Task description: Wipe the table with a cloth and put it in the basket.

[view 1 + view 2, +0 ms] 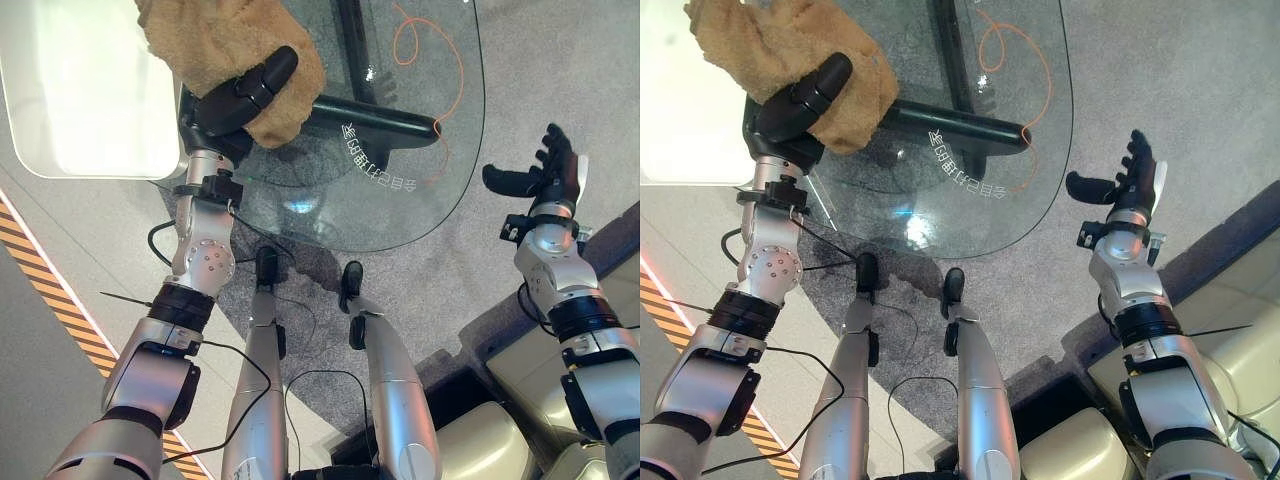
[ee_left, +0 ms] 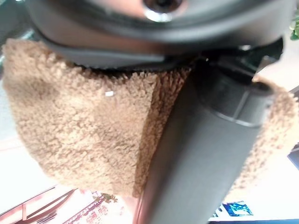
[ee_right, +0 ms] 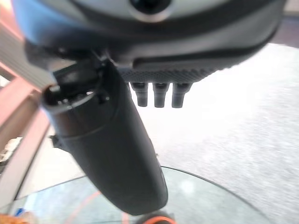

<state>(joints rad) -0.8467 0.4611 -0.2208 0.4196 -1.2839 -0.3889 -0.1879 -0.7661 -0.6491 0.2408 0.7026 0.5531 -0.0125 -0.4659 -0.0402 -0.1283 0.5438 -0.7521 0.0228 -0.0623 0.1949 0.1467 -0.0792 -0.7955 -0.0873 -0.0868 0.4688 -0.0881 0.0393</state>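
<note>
While the left hand (image 1: 238, 100) gripped the cloth (image 1: 200, 45) at the near left edge of the glass table (image 1: 400, 190), its thumb curled over the bunched fabric, the job looked to be somewhere in the wiping stage rather than near its end. The cloth was not yet in the basket, so dropping the cloth off was judged to be wholly ahead, and how much of the table had been wiped could not be told from the glass.

The cloth was a thick, tan, woolly thing with a nubbly pile, gathered into a soft lump that spilled past the hand toward the table's far left. The table top was clear glass with a rounded edge, smooth and shiny, and a black bar (image 1: 380, 118) of its frame showed through it, while an orange line curled over the glass itself. The basket, white, open and round-cornered, stood just left of the table.

The right hand (image 1: 540, 172) hung off the table's right edge, well apart from it, fingers straight and spread, holding nothing.
</note>
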